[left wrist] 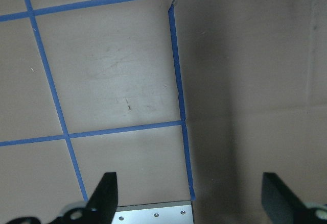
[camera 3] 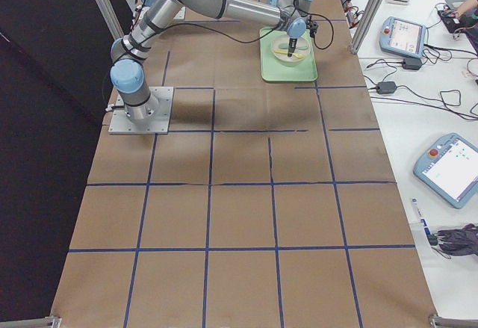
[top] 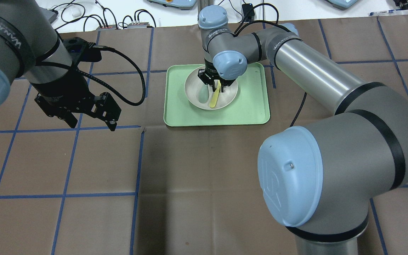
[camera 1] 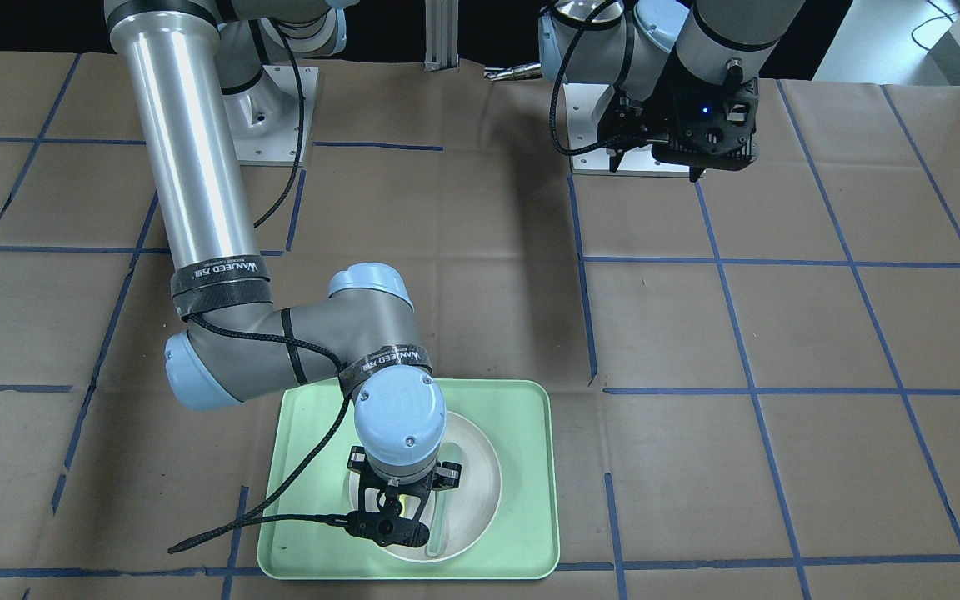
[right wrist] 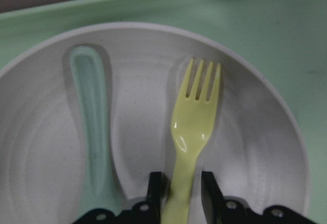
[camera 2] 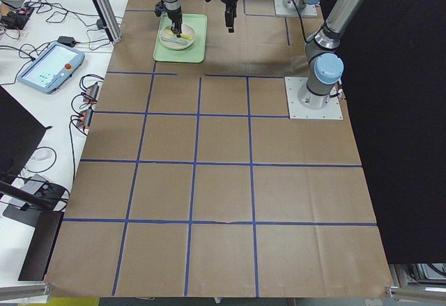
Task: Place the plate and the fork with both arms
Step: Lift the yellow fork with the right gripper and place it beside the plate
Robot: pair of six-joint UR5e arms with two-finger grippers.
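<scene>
In the plate (right wrist: 250, 132) — right claw (right wrist: 182, 183) is closing on the fork (right wrist: 194, 117).

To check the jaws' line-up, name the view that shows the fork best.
Right wrist-mounted: the fork is near the centre of the frame, tines clear, handle between the jaws of the right gripper. Overhead shows a small yellow strip in the plate; front-facing only a glimpse behind the wrist; side views a speck.

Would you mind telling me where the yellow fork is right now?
In the right wrist view, the fork lies in the plate, right of the spoon, its handle between the fingers of the right gripper; overhead, the plate sits on the green tray.
</scene>
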